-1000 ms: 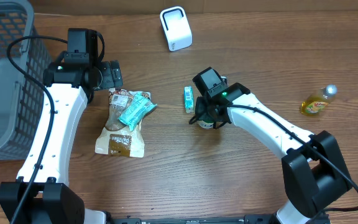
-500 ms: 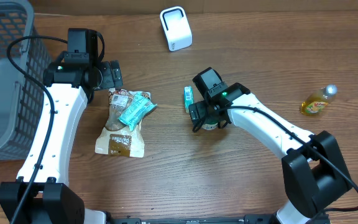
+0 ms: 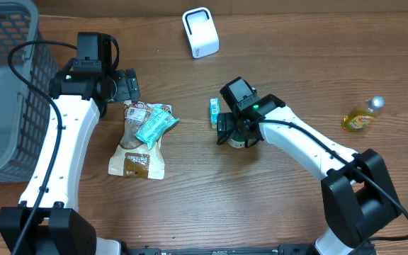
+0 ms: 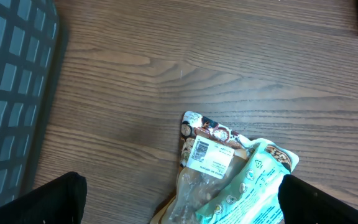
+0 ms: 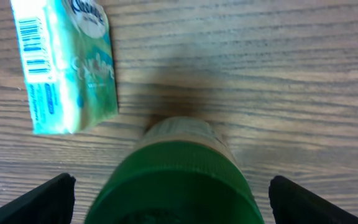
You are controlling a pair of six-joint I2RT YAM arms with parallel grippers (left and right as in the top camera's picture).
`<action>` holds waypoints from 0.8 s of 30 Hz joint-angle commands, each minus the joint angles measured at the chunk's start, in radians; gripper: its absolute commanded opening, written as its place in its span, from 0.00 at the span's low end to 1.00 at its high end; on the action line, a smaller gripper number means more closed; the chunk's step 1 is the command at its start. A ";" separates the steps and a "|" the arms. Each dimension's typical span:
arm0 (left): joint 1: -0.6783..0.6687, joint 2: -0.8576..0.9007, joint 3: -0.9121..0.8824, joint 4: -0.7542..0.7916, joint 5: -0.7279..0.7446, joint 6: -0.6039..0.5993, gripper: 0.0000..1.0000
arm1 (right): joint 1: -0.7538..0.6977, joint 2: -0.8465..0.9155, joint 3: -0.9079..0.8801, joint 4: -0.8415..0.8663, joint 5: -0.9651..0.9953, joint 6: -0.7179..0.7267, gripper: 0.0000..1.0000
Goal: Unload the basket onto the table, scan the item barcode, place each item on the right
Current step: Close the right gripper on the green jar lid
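A jar with a green lid (image 5: pixel 179 180) stands on the wooden table, mostly hidden under the right arm in the overhead view. My right gripper (image 5: pixel 176 199) is open around it, with a gap on each side of the lid. To the jar's left lies a small teal tissue pack (image 5: pixel 67 68) with its barcode facing up. The white scanner (image 3: pixel 200 32) stands at the table's far edge. My left gripper (image 4: pixel 185 202) hangs open above a brown snack bag (image 4: pixel 207 155) and a teal packet (image 4: pixel 253 186), holding nothing.
A grey mesh basket (image 3: pixel 2 85) fills the left edge of the table. A yellow bottle (image 3: pixel 362 117) lies at the far right. The brown bag (image 3: pixel 137 152) and teal packet (image 3: pixel 153 124) overlap below the left gripper (image 3: pixel 127 86).
The right gripper's jaws have spread apart and let go of the jar, which stays standing on the table. The left arm has not moved.
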 commanded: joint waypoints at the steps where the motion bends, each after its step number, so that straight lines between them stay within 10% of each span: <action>1: 0.005 -0.008 0.007 0.002 -0.014 0.012 1.00 | -0.002 0.002 -0.001 0.009 0.000 0.011 0.96; 24: 0.005 -0.008 0.007 0.002 -0.013 0.012 1.00 | -0.003 0.002 -0.002 -0.096 0.153 0.011 0.75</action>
